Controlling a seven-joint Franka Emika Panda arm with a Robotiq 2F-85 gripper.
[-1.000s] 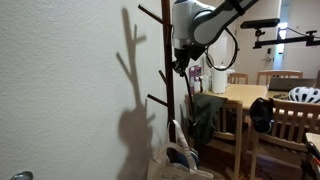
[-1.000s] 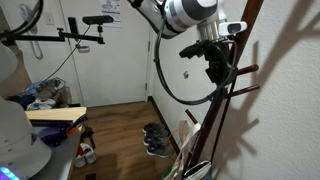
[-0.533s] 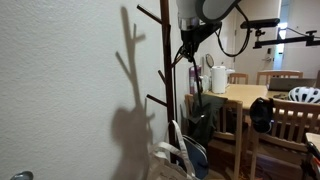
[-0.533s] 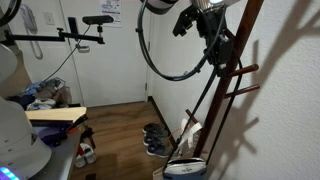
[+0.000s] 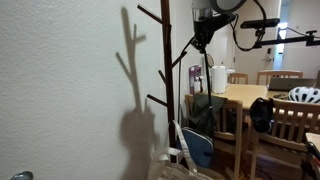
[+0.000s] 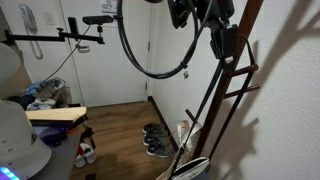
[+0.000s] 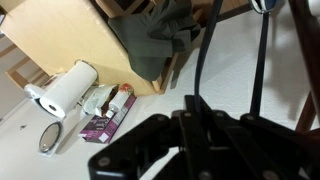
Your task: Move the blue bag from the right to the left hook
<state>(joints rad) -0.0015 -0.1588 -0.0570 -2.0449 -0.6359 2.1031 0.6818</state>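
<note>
One gripper (image 5: 202,32) high up, level with the top of the one wooden coat rack (image 5: 166,90) and just beside it. Fingers (image 7: 150,135) closed, gripping the thin dark straps (image 7: 203,50); two strap runs counted in the wrist view, both stretching away from the fingers, the second one nearer the frame edge. One blue bag (image 5: 199,150) hanging far below on those straps, low beside the foot of the rack, on no hook. One cream tote (image 5: 170,163) at the rack base, just beside the blue bag; touching or apart, cannot tell. In an exterior view, straps (image 6: 205,110) running down close along the slanted rack pole toward the floor. One wooden tabletop (image 5: 245,95) beyond the rack, with one white paper-towel roll on it. At least three wooden chairs around it, the nearest one (image 5: 292,125) at the frame edge. One dark green garment (image 7: 160,35) draped at the tabletop edge. In the wrist view, one paper-towel roll (image 7: 65,90) and one purple box (image 7: 105,125) lying near each other. A few shoes (image 6: 155,140) on the floor by the wall, too small to count.
</note>
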